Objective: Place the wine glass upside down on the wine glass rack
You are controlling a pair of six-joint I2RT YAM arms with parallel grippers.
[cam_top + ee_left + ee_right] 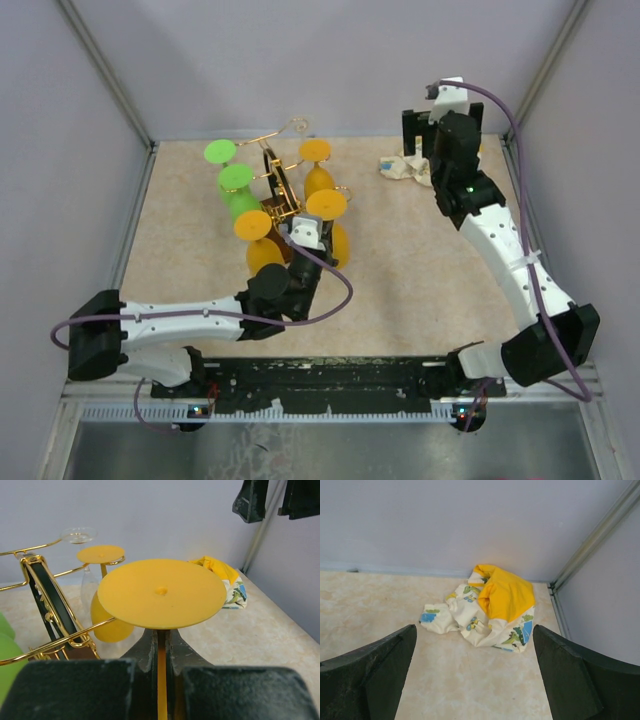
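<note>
The gold wire wine glass rack [278,190] on its dark wooden base stands at the table's middle-left; it also shows at the left of the left wrist view [47,605]. My left gripper [310,235] [161,636] is shut on the stem of an orange wine glass [327,206], held upside down with its round foot [161,592] on top, at the rack's right side. A gold arm [75,632] reaches under the foot's left edge; I cannot tell if the glass rests on it. My right gripper [428,152] [475,680] is open and empty at the back right.
Two green goblets [236,180], other orange goblets [254,226] [101,555] and a clear glass [78,535] hang upside down on the rack. A crumpled yellow and white cloth [404,168] [492,605] lies near the back right corner. Walls enclose the table.
</note>
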